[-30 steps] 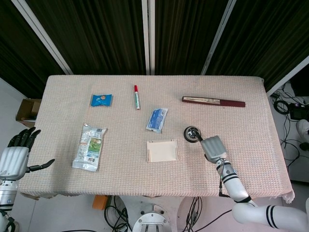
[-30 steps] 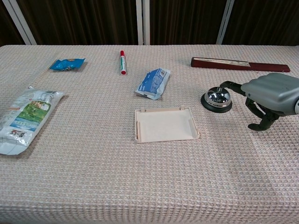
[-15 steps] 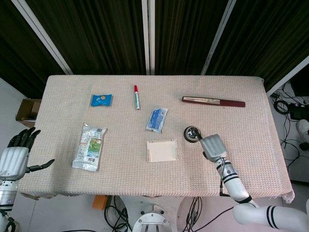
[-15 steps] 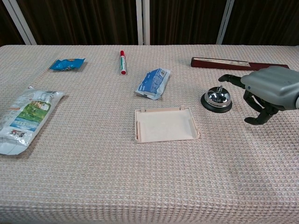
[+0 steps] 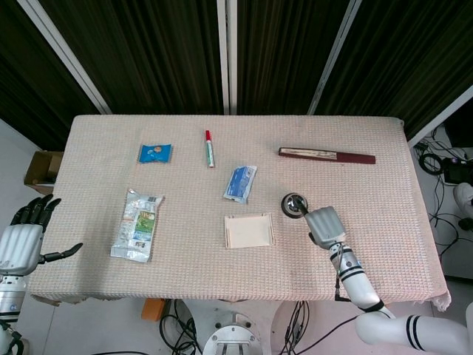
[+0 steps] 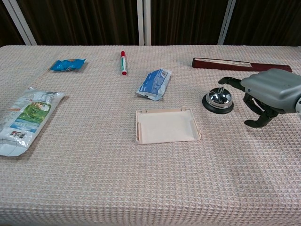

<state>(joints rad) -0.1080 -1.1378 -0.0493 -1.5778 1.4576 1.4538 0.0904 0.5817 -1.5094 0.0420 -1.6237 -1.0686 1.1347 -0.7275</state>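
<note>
A small chrome call bell (image 5: 295,205) on a black base stands right of the table's middle. My right hand (image 6: 270,89) hovers just to its right, palm down and fingers apart, holding nothing. One fingertip (image 6: 222,81) reaches over the bell (image 6: 217,100); whether it touches the button is unclear. In the head view the right hand (image 5: 324,225) sits just below and right of the bell. My left hand (image 5: 22,240) hangs off the table's left edge, fingers spread and empty; the chest view does not show it.
A shallow cream tray (image 6: 164,126) lies left of the bell. Behind it are a blue-white pouch (image 6: 154,84), a red-capped marker (image 6: 123,62) and a small blue packet (image 6: 67,64). A green-white bag (image 6: 26,117) lies at the left, a long dark-red box (image 6: 241,64) at the back right.
My right hand has crept a little toward the bell and lifted slightly, its finger now further over the bell. The left hand has stayed still.
</note>
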